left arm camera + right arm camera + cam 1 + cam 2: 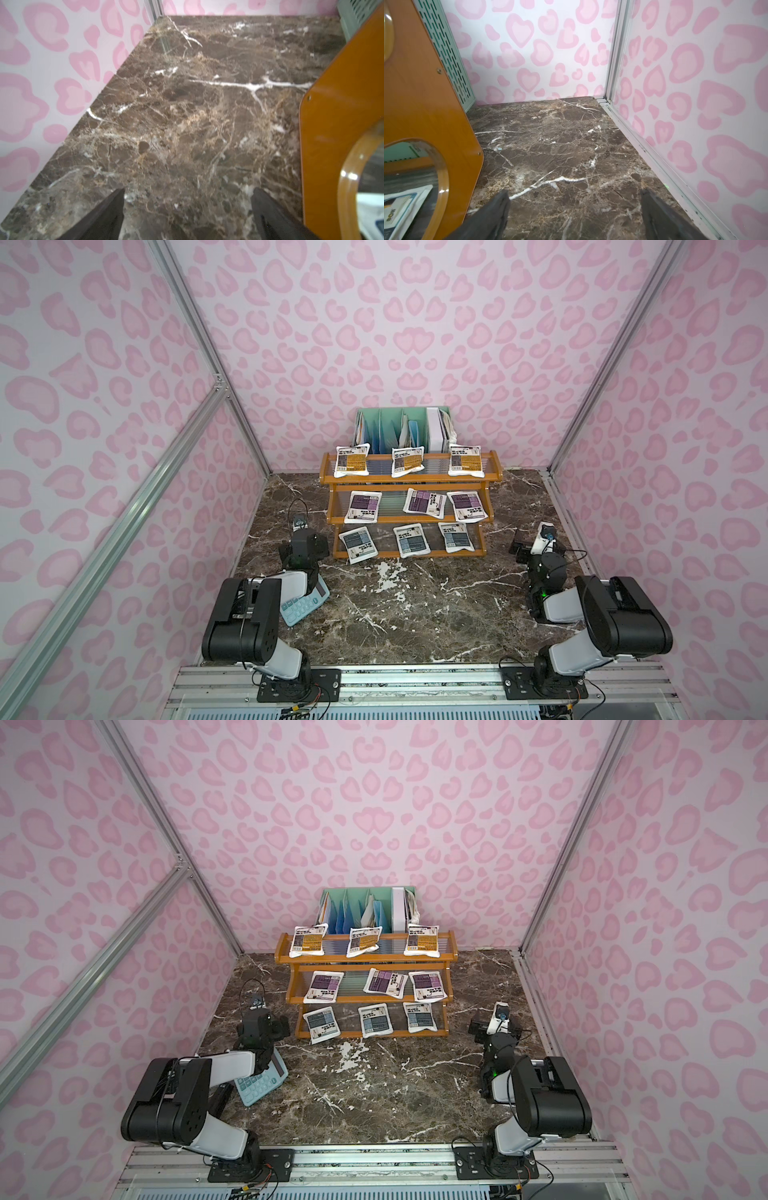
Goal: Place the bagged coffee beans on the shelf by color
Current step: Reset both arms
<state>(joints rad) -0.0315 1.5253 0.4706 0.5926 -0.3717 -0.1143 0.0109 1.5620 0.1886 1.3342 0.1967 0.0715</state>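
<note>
Beside either end of the orange-brown wooden three-tier rack (pixel 374 480), the left gripper (pixel 189 190) and right gripper (pixel 575 192) sat low on folded arms, jaws wide and empty, well apart from the nine white colour-sorted coffee pouches (pixel 424 502) shelved there.

Wooden shelf (pixel 409 480), orange pouches (pixel 407 462) on top, purple pouches (pixel 424 502) middle, grey-blue pouches (pixel 411 540) bottom

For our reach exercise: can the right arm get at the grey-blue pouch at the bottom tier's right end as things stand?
Probably yes. The open right tool sits beside the shelf, whose end panel blocks a sideways approach, but the grey-blue pouch lies open from the front.
</note>
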